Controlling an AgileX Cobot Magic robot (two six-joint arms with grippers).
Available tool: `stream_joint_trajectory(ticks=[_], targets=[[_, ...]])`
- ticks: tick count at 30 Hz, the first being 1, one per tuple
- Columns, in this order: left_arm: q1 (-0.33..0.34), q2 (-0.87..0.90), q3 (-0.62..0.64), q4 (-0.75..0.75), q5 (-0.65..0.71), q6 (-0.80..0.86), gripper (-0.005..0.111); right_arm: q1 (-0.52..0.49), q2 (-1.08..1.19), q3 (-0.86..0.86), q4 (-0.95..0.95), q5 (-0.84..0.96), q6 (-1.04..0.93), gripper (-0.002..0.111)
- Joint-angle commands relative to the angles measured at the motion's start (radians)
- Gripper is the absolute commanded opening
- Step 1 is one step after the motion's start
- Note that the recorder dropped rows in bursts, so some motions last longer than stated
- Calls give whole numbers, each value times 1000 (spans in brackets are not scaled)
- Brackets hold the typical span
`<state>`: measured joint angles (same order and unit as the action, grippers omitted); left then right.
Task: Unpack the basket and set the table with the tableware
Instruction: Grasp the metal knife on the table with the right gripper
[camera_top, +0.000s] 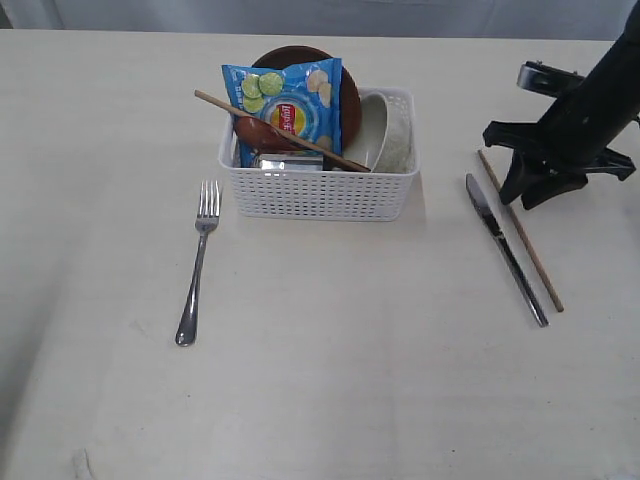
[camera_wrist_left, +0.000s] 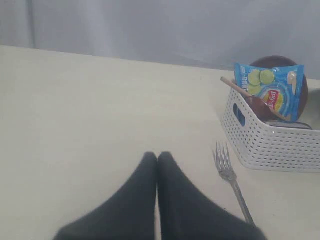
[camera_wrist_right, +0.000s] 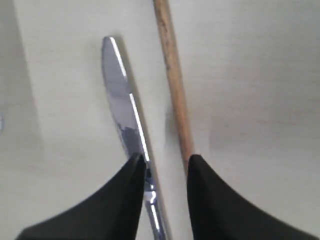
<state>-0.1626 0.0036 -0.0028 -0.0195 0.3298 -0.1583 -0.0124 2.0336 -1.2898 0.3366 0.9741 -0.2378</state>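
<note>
Exterior view coverage is centred on the basket (camera_top: 318, 190), which is set on the table (camera_top: 330, 390) with a long side turned to the camera. Within it a blue chips bag (camera_top: 285, 105) is propped upright, and a brown plate (camera_top: 352, 100) is stood on edge behind the bag. A pale bowl (camera_top: 372, 130) is tipped on its side at the basket's right end. A slanting chopstick (camera_top: 215, 102) is laid across the load, its high end jutting past the left rim, and a reddish-brown spoon (camera_top: 256, 132) is tucked beneath it. Left of the basket, near it, a fork (camera_top: 197, 265) is laid flat, tines pointed away from the camera. To the right, well apart from the basket, a knife (camera_top: 505, 250) and a loose chopstick (camera_top: 535, 265) are laid side by side without touching. The right gripper (camera_wrist_right: 166, 159) is held over their farther ends; its fingers are spread apart, one above the knife and one above the loose chopstick, and nothing is clamped between them. The left gripper (camera_wrist_left: 156, 156) is seen only in the left wrist view, fingers pressed together on nothing, over bare table, with the fork and the basket beyond it.
</note>
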Motion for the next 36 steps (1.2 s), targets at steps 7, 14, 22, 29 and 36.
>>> stream_joint_trajectory(ticks=[7, 14, 22, 29, 36], targets=[[1, -4, 3, -12, -11, 1, 0, 209, -103, 16, -155, 82, 74, 29], [1, -4, 3, -12, -11, 1, 0, 189, -235, 246, -189, -162, 70, 29], [1, -4, 3, -12, -11, 1, 0, 189, -179, 270, -226, -199, 49, 29], [1, -4, 3, -12, -11, 1, 0, 189, -99, 270, -226, -221, 13, 29], [1, -4, 3, -12, -11, 1, 0, 189, -32, 270, -226, -236, 13, 25]])
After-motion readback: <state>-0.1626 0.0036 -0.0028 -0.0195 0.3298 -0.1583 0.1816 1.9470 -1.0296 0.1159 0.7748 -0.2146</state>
